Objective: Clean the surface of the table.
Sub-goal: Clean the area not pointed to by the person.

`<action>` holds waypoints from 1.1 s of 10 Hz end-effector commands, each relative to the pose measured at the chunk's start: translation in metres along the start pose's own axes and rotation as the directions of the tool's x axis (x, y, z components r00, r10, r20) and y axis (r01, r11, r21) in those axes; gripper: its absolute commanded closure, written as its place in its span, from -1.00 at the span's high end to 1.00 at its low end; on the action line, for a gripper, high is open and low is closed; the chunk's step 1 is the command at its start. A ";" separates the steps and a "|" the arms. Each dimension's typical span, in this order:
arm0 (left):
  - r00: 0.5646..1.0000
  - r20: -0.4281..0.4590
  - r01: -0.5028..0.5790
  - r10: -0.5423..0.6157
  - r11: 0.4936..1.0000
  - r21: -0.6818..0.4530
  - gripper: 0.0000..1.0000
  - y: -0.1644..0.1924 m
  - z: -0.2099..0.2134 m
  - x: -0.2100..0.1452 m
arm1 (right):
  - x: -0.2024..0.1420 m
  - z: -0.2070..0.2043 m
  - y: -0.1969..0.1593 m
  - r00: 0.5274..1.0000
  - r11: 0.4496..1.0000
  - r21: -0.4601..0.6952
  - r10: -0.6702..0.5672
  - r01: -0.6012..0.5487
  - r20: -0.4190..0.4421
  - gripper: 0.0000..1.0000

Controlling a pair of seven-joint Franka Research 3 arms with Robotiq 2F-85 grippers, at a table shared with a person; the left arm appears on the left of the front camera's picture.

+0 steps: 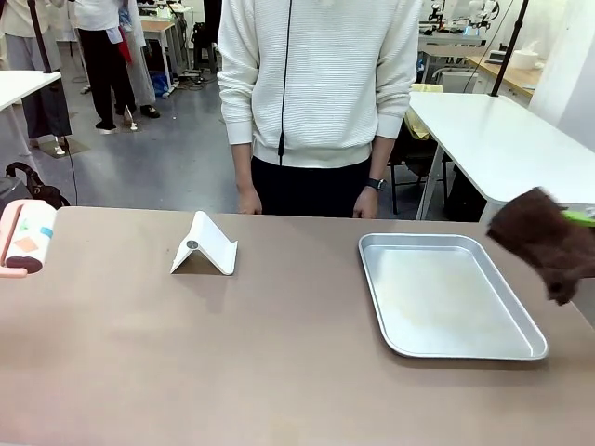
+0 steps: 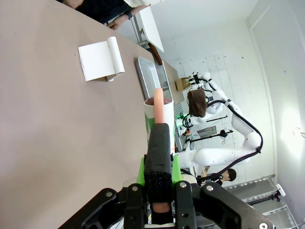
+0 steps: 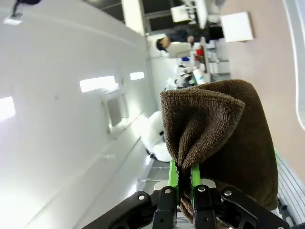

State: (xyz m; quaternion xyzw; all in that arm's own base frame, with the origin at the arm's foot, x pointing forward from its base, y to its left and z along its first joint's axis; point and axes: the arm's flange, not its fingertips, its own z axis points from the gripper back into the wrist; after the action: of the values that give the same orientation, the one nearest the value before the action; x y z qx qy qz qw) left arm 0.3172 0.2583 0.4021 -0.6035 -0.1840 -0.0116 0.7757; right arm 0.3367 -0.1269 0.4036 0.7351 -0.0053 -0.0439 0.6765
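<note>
- The right gripper (image 3: 182, 171) is clamped on a brown cloth (image 1: 541, 237), just right of the metal tray (image 1: 446, 346).
- The left gripper (image 2: 159, 168) is closed on a lint roller (image 1: 30, 238), far left of the tray, over the table (image 1: 279, 362).

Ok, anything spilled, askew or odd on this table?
Nothing stands out. The white stand and the metal tray sit flat on the table, and the brown cloth hangs held up at the right side.
</note>
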 end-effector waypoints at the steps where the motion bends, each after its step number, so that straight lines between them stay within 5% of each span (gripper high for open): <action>1: 1.000 0.008 0.005 -0.005 1.000 -0.004 -0.58 -0.004 -0.001 -0.002 | -0.004 0.034 -0.010 0.998 0.994 0.097 0.048 -0.052 0.038 -0.78; 5: 1.000 0.008 0.005 -0.005 1.000 -0.004 -0.58 -0.004 -0.001 -0.002 | 0.011 0.033 -0.029 0.989 0.998 0.020 0.056 -0.059 0.134 -0.78; 11: 1.000 0.008 0.005 -0.005 1.000 -0.004 -0.58 -0.004 -0.001 -0.002 | -0.007 0.044 -0.026 0.996 0.996 0.087 0.007 -0.015 0.092 -0.78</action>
State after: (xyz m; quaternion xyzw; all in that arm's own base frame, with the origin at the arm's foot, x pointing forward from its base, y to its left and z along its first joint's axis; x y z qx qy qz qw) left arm 0.3171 0.2583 0.4019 -0.6037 -0.1839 -0.0114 0.7756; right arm 0.3293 -0.1661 0.3688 0.7580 -0.0455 -0.0755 0.6463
